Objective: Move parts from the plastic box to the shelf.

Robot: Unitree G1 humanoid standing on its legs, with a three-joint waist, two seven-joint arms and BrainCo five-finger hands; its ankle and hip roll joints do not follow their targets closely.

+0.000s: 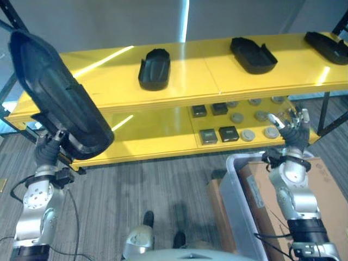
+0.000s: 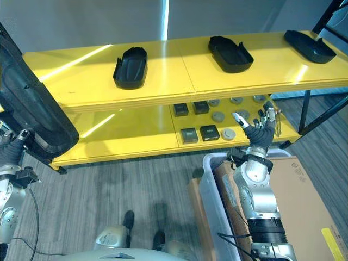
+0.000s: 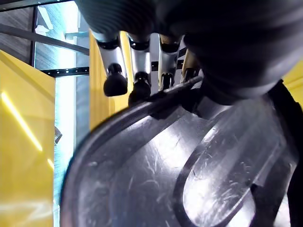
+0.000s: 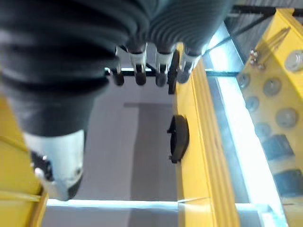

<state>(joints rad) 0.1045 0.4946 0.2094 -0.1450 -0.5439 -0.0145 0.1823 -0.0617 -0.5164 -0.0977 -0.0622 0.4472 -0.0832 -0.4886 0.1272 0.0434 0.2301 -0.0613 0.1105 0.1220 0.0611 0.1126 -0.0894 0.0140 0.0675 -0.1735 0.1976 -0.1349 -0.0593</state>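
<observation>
Nearest the camera stood a clear plastic box point(image 2: 209, 179) on the floor, with a brown cardboard carton point(image 2: 296, 201) lying inside it. Above the box's far end, the right hand point(image 2: 260, 130) was raised with its fingers spread apart and straight, holding nothing, in front of the lower shelf's right end.

At the left, the left hand point(image 1: 53, 142) was clamped on the lower end of a large black moulded part point(image 1: 57, 92); in the left wrist view its fingers point(image 3: 113, 80) curled over the part's rim. This part stood tilted in the air in front of the shelf's left end, clear of both boards.

Beyond the hands, the yellow shelf point(image 1: 163, 100) carried two levels. On the lower board point(image 1: 157, 136), toward its right end, lay small black square parts point(image 1: 229, 133) and grey round parts point(image 1: 248, 135) in rows. On the top board point(image 2: 81, 81) rested three more black moulded parts: one near the middle point(image 1: 155, 68), one right of the middle point(image 1: 253, 54), and one at the far right corner point(image 1: 327, 46), all well apart from one another
</observation>
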